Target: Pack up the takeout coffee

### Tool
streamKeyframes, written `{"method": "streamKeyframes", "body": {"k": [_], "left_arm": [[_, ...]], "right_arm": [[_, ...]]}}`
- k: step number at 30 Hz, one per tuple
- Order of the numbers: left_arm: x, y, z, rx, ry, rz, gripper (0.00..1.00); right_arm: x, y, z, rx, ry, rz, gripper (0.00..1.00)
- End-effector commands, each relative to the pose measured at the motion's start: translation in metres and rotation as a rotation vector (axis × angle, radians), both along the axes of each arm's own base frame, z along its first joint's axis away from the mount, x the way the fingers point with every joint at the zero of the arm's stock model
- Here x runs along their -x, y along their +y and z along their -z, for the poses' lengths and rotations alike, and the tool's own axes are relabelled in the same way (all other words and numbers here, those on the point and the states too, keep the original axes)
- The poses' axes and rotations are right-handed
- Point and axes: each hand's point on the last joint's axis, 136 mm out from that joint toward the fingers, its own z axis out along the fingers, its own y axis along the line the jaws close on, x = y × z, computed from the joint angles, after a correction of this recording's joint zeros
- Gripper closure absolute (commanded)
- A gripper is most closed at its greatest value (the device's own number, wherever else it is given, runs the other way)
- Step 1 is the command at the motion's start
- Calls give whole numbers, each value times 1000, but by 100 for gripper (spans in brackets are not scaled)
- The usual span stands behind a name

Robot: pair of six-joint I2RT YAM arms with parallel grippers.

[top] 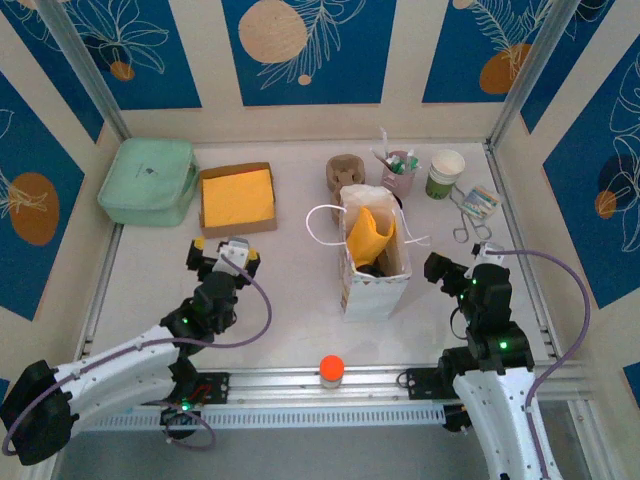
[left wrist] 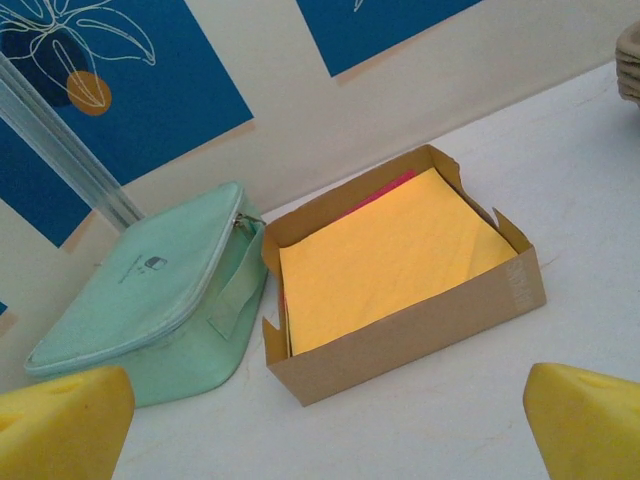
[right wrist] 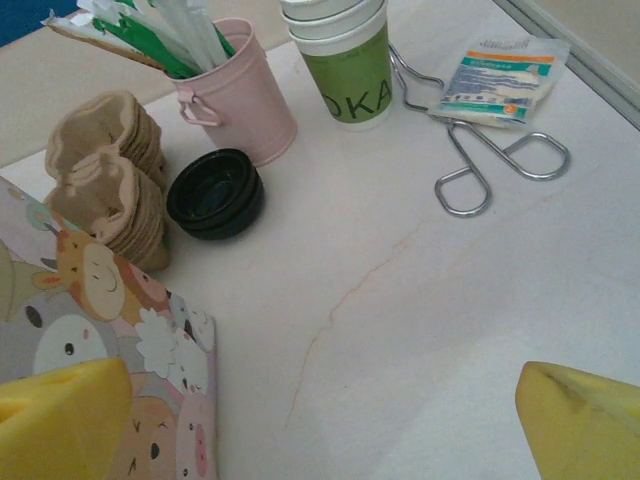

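Two grippers, both spread wide, nothing between the pads: left gripper (top: 222, 255) at 9 o'clock of the paper bag (top: 375, 295), right gripper (top: 462, 268) at 3 o'clock of it, each apart from it.

Likely spot of the takeout coffee (top: 368, 268): inside that bag, a dark rounded patch low in the bag mouth, under the yellow napkin (top: 370, 232), probably the black lid. Cannot confirm green sides or an upright stance from above. Looks packed, or close to it.

Handles, at a guess, as a light, thin-walled paper cup: crushable under a hard squeeze, prone to slop if tipped, lid slick and apt to pop off. Best taken around the middle of the wall, just below the lid rim, gently, kept upright; never by the lid alone.

Hard to read: the bag's depth, walled off by its printed side in the right wrist view. Stacked lidless cups (right wrist: 352, 80) at 1 o'clock of the table, cut off at the top edge there. Spare black lids (right wrist: 215, 193) beside the pink cup (right wrist: 245, 100), count unclear. Toward 10 o'clock, napkin box (left wrist: 420, 330) and mint pouch (left wrist: 150, 290): touching or just beside, cannot tell.
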Motion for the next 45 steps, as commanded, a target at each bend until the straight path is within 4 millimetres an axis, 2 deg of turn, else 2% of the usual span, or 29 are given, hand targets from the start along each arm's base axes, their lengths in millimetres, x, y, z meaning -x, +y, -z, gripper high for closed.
{"method": "streamKeyframes", "body": {"k": [1, 9, 35, 40, 45], "left_arm": [[0, 8, 3, -25, -7, -39, 0], [1, 18, 14, -58, 7, -74, 1], [12, 44, 57, -63, 97, -144, 1], [13, 44, 58, -62, 98, -146, 1], [13, 45, 58, -62, 100, -148, 1]], "right_arm": [[-3, -8, -1, 17, -24, 52, 1], [-5, -17, 15, 72, 2, 103, 1], [-17, -11, 51, 203, 46, 85, 1], [-18, -11, 74, 207, 49, 93, 1], [-18, -15, 72, 211, 42, 121, 1]]}}
